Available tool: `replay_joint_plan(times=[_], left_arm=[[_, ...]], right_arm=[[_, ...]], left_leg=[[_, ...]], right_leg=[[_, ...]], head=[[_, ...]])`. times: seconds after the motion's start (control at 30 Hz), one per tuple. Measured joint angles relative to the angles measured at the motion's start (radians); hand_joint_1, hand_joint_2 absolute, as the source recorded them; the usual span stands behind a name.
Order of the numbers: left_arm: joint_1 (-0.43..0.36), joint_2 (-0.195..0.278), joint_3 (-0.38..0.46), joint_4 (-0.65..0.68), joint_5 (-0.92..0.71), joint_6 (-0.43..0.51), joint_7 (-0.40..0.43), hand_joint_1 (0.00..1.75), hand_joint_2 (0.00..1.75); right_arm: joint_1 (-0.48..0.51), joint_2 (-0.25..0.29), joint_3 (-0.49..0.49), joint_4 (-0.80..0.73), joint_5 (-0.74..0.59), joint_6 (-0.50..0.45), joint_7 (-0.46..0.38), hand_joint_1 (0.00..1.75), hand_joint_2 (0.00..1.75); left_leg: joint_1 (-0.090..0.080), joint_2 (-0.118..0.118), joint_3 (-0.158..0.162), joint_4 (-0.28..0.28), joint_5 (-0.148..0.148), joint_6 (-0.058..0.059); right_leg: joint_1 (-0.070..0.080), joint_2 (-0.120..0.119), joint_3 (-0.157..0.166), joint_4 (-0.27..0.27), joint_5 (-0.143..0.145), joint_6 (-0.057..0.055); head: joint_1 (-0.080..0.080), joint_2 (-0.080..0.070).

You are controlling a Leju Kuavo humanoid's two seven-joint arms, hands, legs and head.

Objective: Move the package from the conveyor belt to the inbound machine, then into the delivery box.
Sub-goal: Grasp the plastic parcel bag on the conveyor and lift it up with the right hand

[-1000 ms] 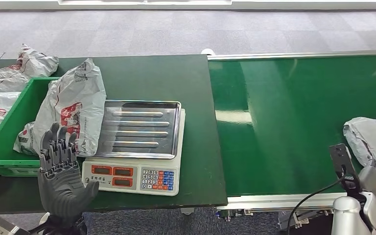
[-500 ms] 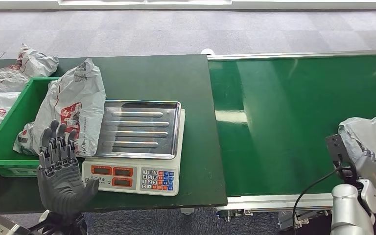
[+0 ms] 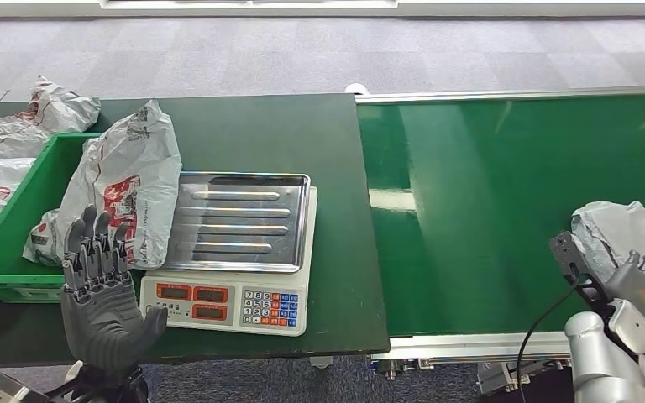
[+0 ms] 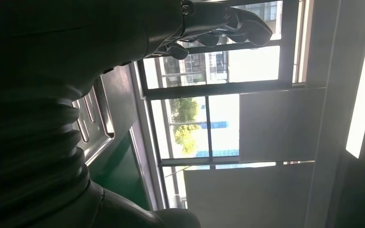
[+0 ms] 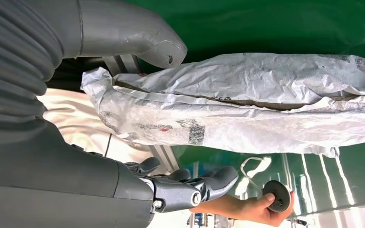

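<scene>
Head view: the left hand is held upright at the near edge of the dark green table, fingers straight and slightly apart, nothing gripped. It is seen just beside the scale, whose steel pan is bare. A grey package is propped on the rim of the green bin — its lower end hangs over toward the scale. More bags are piled beyond and left of the bin. On the conveyor belt, the crumpled package is found at the near right corner, and the right hand is placed at its near side; contact cannot be told here.

Left wrist view: the left hand is shown dark against bright windows, fingers loosely extended, nothing held.

Right wrist view: the crumpled package lies between the thick thumb and the darker fingers — spread wide, not clamped on it. A person's hand gripping a round dark object is seen beyond the fingers.
</scene>
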Motion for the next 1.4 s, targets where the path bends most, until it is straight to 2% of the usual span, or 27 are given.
replay_joint_plan(times=[0.7,0.93,1.2,1.4], left_arm=[[0.016,-0.012,0.020,-0.022,-0.003,-0.009,0.003,0.00,1.75],[0.016,-0.014,0.022,-0.025,-0.013,-0.009,0.002,0.00,1.75],[0.016,-0.019,0.025,-0.026,-0.020,-0.009,0.002,0.00,1.75],[0.016,-0.023,0.033,-0.025,-0.021,-0.012,0.005,0.00,1.75]], right_arm=[[-0.037,-0.004,0.004,0.052,0.010,0.001,-0.016,0.00,1.75],[-0.036,-0.004,0.038,0.073,0.056,0.113,-0.020,0.00,1.75],[-0.037,-0.002,0.077,0.075,0.066,0.139,-0.015,0.00,1.75],[-0.037,-0.008,0.082,0.077,0.072,0.121,0.037,0.00,1.75]], left_leg=[[0.000,0.000,0.000,0.000,0.000,0.000],[0.000,0.000,-0.001,0.000,0.000,0.000],[0.000,0.000,0.000,0.000,0.000,0.000],[0.000,0.000,0.000,0.000,0.000,0.000]], right_leg=[[0.000,0.000,0.000,0.000,0.000,0.000],[0.000,0.000,0.000,0.000,0.000,0.000],[0.000,0.000,0.000,0.000,0.000,0.000],[0.000,0.000,0.000,0.000,0.000,0.000]], head=[[0.000,0.000],[0.000,0.000],[0.000,0.000],[0.000,0.000]])
